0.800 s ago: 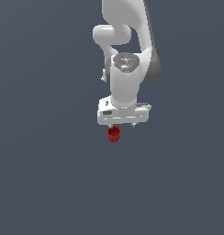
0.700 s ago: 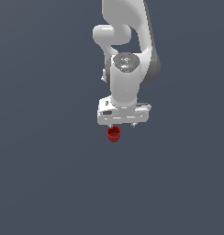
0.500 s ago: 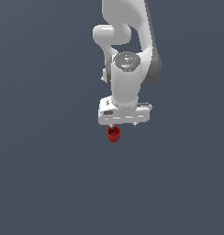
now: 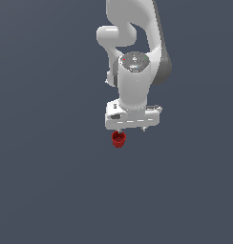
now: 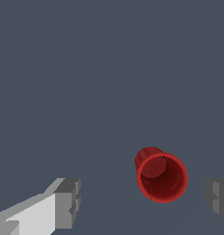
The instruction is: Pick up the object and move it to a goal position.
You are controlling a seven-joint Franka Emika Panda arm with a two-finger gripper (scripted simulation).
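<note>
The object is a small bright red cup [image 4: 118,139] resting on the dark grey floor, just below the white gripper hand's left end in the exterior view. In the wrist view the red cup [image 5: 161,177] shows its open mouth and hollow inside, tilted toward the camera. My gripper [image 5: 143,202] is open. The cup sits between the fingers, nearer one grey finger [image 5: 218,198] than the other [image 5: 67,202], and touches neither. In the exterior view my gripper [image 4: 132,129] hovers right above the cup, with its short fingertips barely visible.
A plain dark grey floor [image 4: 51,181] surrounds the cup on all sides. The white arm [image 4: 135,52] rises straight up behind the hand. No other objects or goal marker show in either view.
The gripper hand has shifted slightly toward the exterior view's right and turned a little. The red cup has stayed in place.
</note>
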